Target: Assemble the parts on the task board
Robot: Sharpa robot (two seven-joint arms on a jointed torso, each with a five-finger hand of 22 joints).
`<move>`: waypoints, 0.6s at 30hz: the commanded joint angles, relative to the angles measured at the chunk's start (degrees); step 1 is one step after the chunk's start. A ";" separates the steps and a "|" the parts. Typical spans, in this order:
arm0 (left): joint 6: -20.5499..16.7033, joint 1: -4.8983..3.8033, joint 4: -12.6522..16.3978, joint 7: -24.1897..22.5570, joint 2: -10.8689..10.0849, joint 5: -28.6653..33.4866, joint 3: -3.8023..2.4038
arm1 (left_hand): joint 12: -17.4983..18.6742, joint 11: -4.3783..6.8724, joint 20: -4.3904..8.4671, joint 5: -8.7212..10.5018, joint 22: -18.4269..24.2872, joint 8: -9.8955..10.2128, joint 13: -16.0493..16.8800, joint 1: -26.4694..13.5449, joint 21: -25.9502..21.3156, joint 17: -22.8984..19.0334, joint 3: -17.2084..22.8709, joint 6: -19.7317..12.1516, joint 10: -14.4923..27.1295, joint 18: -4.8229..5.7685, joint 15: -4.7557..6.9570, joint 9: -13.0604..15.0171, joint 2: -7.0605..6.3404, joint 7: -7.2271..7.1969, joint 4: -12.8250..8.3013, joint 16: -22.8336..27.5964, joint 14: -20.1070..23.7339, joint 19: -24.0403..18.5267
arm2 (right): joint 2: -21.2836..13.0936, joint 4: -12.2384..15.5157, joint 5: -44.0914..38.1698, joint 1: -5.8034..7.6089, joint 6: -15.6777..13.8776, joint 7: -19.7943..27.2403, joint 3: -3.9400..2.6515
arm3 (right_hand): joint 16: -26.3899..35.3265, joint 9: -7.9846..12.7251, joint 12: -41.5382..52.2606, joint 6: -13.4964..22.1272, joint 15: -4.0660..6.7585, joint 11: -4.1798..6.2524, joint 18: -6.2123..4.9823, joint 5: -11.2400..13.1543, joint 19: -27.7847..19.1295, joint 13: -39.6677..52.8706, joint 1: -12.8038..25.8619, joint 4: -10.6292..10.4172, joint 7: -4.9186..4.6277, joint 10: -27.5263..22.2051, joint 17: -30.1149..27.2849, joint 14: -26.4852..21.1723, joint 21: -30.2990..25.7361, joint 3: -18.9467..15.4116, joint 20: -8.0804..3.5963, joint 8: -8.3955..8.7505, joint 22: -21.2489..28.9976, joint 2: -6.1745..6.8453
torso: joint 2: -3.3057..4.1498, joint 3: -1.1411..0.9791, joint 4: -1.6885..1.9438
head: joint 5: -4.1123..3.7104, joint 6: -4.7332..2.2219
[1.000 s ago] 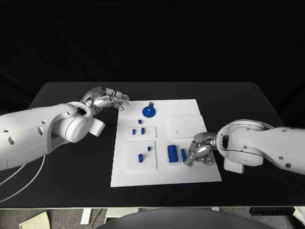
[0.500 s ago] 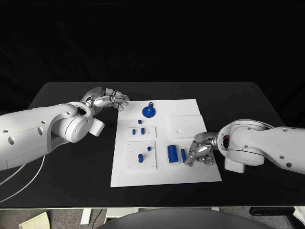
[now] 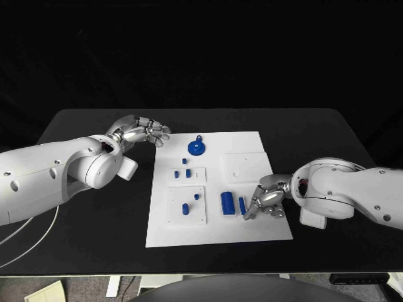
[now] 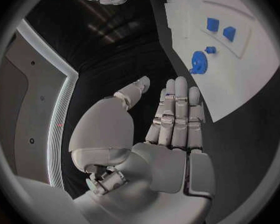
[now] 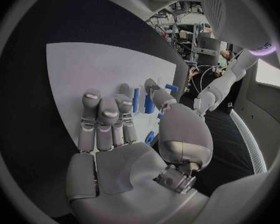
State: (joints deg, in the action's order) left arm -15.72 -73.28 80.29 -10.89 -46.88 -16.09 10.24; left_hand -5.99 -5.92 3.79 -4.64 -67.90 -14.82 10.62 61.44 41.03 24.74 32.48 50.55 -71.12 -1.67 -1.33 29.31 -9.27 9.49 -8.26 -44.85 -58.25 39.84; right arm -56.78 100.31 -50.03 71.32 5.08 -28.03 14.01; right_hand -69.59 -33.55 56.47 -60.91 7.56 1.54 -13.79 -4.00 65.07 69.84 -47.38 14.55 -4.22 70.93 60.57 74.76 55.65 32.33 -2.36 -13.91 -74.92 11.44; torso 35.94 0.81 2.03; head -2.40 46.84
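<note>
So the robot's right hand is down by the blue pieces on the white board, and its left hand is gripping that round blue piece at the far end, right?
Not quite. The left hand holds nothing: the head view shows it over the black table beside the task board, apart from the round blue piece. The right hand is indeed down by the blue pieces.

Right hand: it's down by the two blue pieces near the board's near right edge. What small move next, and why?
Probably draw the hand up and away from the narrow blue piece. The right hand sits over the task board right beside it, fingers spread and holding nothing, with the wider blue block just beyond. The left hand is off the board's far left corner, also empty.
</note>
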 commanded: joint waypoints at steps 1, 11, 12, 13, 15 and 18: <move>0.65 -0.05 -0.01 -0.33 0.16 -0.24 -0.03 | 0.24 0.15 0.49 -0.29 -0.10 -0.35 0.09 0.13 -0.40 0.09 -0.08 -0.38 0.40 0.86 -0.06 -0.05 0.51 -0.09 0.30 0.27 -0.46 0.20 | -0.35 -0.24 -0.06 0.07 0.45 1.60 0.02 | 0.14 -0.08 -0.06 0.76 0.09 0.08 -1.21 -0.29 -0.22 0.03 -0.15 0.18 -0.58 -0.40 0.10 -0.22 -0.40 -0.44 0.00 -0.09 -0.58 -0.52 | 0.00 0.00 0.00 | -0.05 -0.02; 0.36 -0.04 -1.41 -0.92 0.65 -0.22 -0.04 | 0.24 0.14 0.48 -0.30 -0.12 -0.36 0.09 0.11 -0.42 0.12 -0.09 -0.39 0.40 0.87 -0.06 -0.06 0.52 -0.08 0.33 0.29 -0.46 0.20 | -0.23 -3.09 0.85 1.14 -1.57 7.37 -0.70 | 0.33 0.00 -0.10 0.93 0.11 0.06 -1.21 -1.23 -0.30 -0.03 0.14 0.26 -0.61 -0.52 0.06 -0.30 -0.68 -1.33 0.04 0.00 -0.45 -0.56 | -0.08 0.03 0.03 | -0.26 -1.18; 0.34 -0.04 -1.59 -0.97 0.62 -0.04 -0.04 | 0.24 0.14 0.48 -0.30 -0.13 -0.36 0.09 0.10 -0.42 0.12 -0.09 -0.39 0.40 0.87 -0.06 -0.06 0.53 -0.08 0.34 0.30 -0.46 0.21 | -0.12 -3.52 1.22 1.24 -2.08 8.01 -0.87 | 0.37 0.01 -0.11 0.96 0.12 0.06 -1.21 -1.46 -0.32 -0.04 0.20 0.25 -0.61 -0.53 0.05 -0.31 -0.73 -1.47 0.05 0.01 -0.43 -0.53 | -0.11 0.03 0.04 | -0.27 -1.51; 0.35 -0.04 -1.83 -1.02 0.65 0.03 -0.04 | 0.24 0.14 0.48 -0.30 -0.13 -0.36 0.09 0.09 -0.42 0.13 -0.10 -0.39 0.40 0.87 -0.06 -0.06 0.54 -0.08 0.34 0.30 -0.47 0.21 | 0.03 -4.03 1.67 1.47 -2.80 9.01 -1.03 | 0.39 0.02 -0.10 0.97 0.12 0.06 -1.21 -1.59 -0.32 -0.04 0.20 0.25 -0.61 -0.53 0.04 -0.31 -0.76 -1.54 0.05 0.02 -0.42 -0.55 | -0.10 0.04 0.04 | -0.27 -1.92; 0.18 -0.05 -2.12 -1.28 0.51 0.14 -0.04 | 0.24 0.14 0.48 -0.30 -0.13 -0.36 0.09 0.09 -0.42 0.13 -0.10 -0.39 0.40 0.87 -0.06 -0.06 0.54 -0.08 0.35 0.30 -0.47 0.21 | 0.60 -5.55 2.20 2.56 -4.38 11.66 -1.25 | 0.43 0.03 -0.10 1.02 0.13 0.06 -1.21 -1.77 -0.32 -0.05 0.25 0.23 -0.62 -0.54 0.03 -0.32 -0.79 -1.65 0.05 0.04 -0.40 -0.54 | -0.14 0.03 0.05 | -0.39 -3.11; 0.29 -0.06 -2.68 -1.65 0.53 0.82 -0.06 | 0.24 0.14 0.48 -0.30 -0.13 -0.36 0.09 0.09 -0.42 0.13 -0.10 -0.39 0.40 0.87 -0.06 -0.07 0.54 -0.08 0.35 0.30 -0.47 0.21 | 1.67 -8.05 4.65 3.64 -7.48 15.51 -1.42 | 0.44 0.03 -0.10 1.04 0.13 0.06 -1.21 -1.84 -0.33 -0.05 0.25 0.23 -0.62 -0.55 0.03 -0.33 -0.81 -1.67 0.05 0.05 -0.40 -0.54 | -0.20 0.08 -0.03 | -0.76 -5.28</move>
State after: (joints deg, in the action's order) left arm -15.75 -73.27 77.82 -11.20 -46.45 -15.99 10.25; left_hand -5.99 -5.92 3.79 -4.64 -67.95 -14.82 10.61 61.44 40.81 24.78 32.48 50.55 -71.12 -1.67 -1.33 29.32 -9.27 9.49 -8.26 -44.85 -58.25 39.84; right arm -55.54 93.24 -48.36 74.63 2.04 -19.54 12.63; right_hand -69.34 -33.56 56.48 -60.48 7.47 1.74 -13.82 -5.59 65.06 69.83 -47.39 14.78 -4.40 70.74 60.58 74.67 55.17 30.99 -2.35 -13.80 -74.93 11.00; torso 35.80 0.86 2.07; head -2.90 43.25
